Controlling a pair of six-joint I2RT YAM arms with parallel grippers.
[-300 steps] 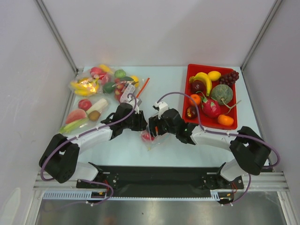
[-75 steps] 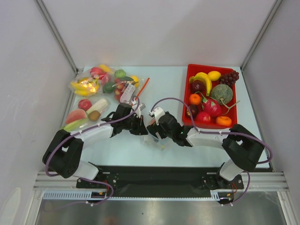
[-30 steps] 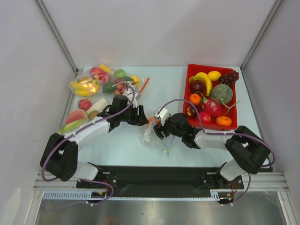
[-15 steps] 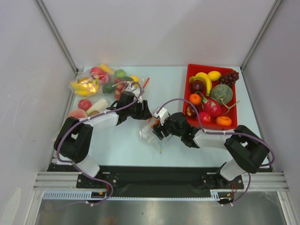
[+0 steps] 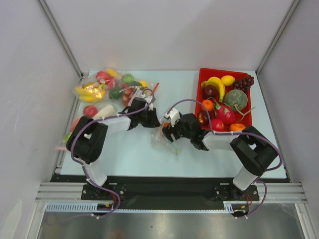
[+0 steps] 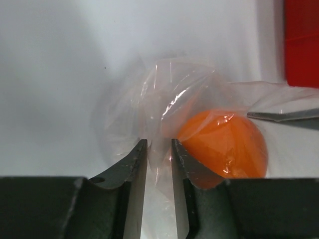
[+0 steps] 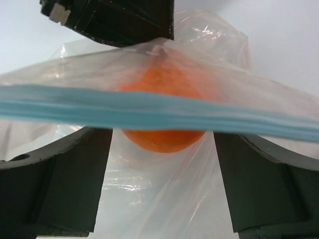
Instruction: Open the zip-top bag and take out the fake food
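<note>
At far left of table point(image 5: 124, 159): other clear bags of fruit point(image 5: 102, 89). Left gripper point(image 6: 159, 144): jaws narrow, fold of zip-top bag point(image 6: 172, 89) between fingers; firm pinch or not, cannot tell. Bag lies mid-table between both grippers, orange fake food point(image 6: 224, 144) inside. Right gripper point(image 7: 162, 139): jaws wide, blue-green zip strip point(image 7: 149, 112) running across in front. Red tray point(image 5: 204, 74) with fruit at right.

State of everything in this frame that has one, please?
zip-top bag: crumpled, looks unzipped
orange fruit: inside the bag
left gripper: nearly closed around a fold of bag film, grip unclear
right gripper: open, bag between its fingers
red tray: filled with fruit
</note>
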